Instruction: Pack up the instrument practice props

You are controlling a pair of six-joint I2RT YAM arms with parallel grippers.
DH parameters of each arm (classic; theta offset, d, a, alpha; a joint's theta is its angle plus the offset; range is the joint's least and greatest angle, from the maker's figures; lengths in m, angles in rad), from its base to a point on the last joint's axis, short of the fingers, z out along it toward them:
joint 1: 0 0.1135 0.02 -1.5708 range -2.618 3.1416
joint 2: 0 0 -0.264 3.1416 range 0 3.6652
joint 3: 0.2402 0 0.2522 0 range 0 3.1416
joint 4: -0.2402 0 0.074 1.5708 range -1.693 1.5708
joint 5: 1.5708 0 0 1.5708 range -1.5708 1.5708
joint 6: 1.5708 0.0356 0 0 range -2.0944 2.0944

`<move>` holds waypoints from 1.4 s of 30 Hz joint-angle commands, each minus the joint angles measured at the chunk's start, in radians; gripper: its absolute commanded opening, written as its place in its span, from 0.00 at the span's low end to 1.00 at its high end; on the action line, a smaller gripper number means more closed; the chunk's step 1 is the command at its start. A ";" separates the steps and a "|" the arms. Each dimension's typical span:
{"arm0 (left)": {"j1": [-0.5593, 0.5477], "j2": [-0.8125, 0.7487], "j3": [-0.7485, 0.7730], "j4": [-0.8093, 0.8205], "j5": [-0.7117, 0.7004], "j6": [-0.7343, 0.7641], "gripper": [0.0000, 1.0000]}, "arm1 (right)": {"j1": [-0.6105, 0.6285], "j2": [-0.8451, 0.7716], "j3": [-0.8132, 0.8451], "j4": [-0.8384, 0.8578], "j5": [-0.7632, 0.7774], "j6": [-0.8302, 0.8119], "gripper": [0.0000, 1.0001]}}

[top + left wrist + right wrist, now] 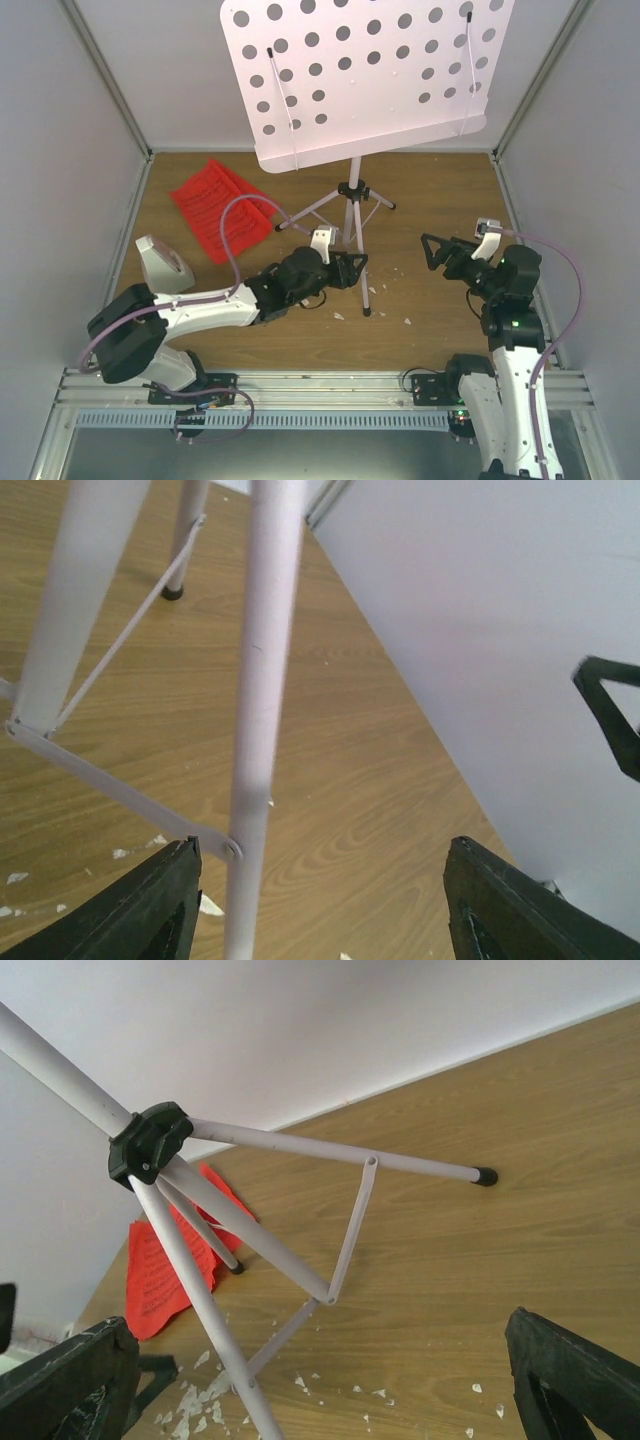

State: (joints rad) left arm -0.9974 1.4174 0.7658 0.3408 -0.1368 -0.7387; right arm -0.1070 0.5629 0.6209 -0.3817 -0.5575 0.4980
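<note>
Wooden table (440,190) in a white-walled booth | music stand (360,80) centre frame, red sheets (215,210) and metronome (165,265) left | your left gripper (352,267) gapes around front tripod leg (258,700), likely to grasp it | right gripper (432,252) wide, empty

Wood-grain tabletop (440,190) between plain white walls (60,170)

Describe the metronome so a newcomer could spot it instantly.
Find the big perforated music stand at the back. Left of its legs lie red sheets; the metronome sits near them by the left wall. It alone is small, white, pyramid-shaped.
</note>
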 commanded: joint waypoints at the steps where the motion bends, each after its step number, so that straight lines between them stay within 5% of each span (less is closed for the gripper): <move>1: 0.034 0.052 0.061 0.081 -0.034 -0.039 0.68 | -0.003 -0.012 -0.014 0.018 -0.029 -0.001 1.00; 10: 0.061 0.169 0.198 -0.018 -0.072 0.018 0.65 | -0.003 -0.019 -0.056 0.066 -0.036 0.037 1.00; 25: 0.064 0.264 0.252 -0.016 -0.013 0.053 0.33 | -0.003 -0.049 -0.075 0.071 -0.005 0.047 1.00; 36: 0.064 0.217 0.225 -0.054 0.036 0.070 0.01 | -0.003 -0.059 -0.065 0.063 0.003 0.043 1.00; 42: 0.078 0.120 0.185 -0.088 0.172 0.163 0.00 | -0.003 -0.064 -0.085 0.067 0.001 0.047 1.00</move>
State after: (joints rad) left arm -0.9306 1.6382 0.9756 0.2459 -0.0845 -0.5987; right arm -0.1070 0.5083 0.5549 -0.3332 -0.5591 0.5362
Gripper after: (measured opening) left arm 0.139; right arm 0.995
